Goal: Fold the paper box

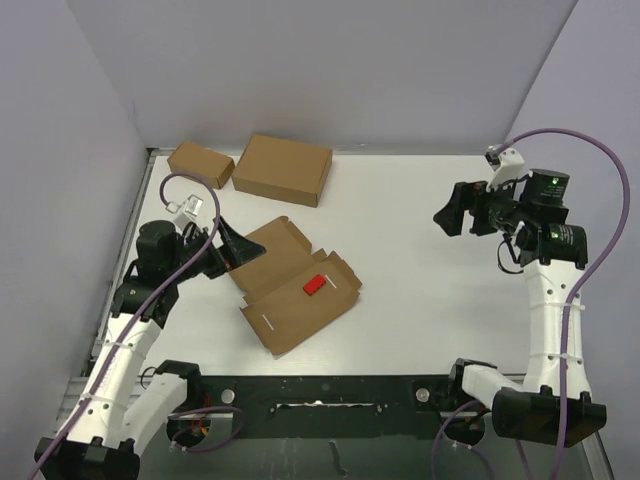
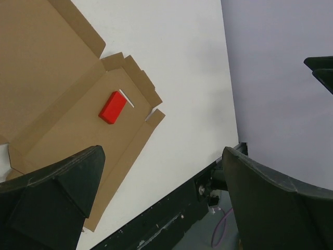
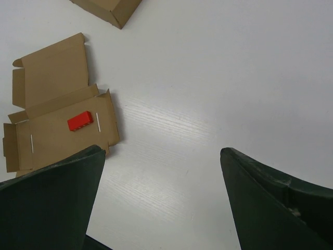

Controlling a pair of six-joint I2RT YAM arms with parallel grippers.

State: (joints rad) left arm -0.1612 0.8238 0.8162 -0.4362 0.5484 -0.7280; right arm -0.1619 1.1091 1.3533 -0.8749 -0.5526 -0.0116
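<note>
**Flat box, both grippers wide, nothing folded yet**

The paper box point(image 1: 295, 290) lies unfolded and flat on the table point(image 1: 430, 300), toward 8 o'clock from the table's middle. Its flaps are spread out, and a small red block point(image 1: 314, 285) rests on its middle panel.

The left gripper point(image 1: 233, 250) hangs with its jaws wide and empty over the box's 10 o'clock corner. The right gripper point(image 1: 452, 215) is equally wide and empty, well apart at the box's 2 o'clock.

Likely trouble:
- The thin card may skate across the smooth table if one finger pushes a flap with nothing pinning the base.
- A raised flap may spring back down.
- The loose block could slide or jam a crease once a panel tilts.

The table's edge runs close at the box's 6 o'clock. A large box point(image 1: 283, 169) and a small box point(image 1: 200, 163) stand at its 12 and 11 o'clock. Open tabletop stretches from 1 to 4 o'clock, which looks like the safest way to shift the box.
</note>
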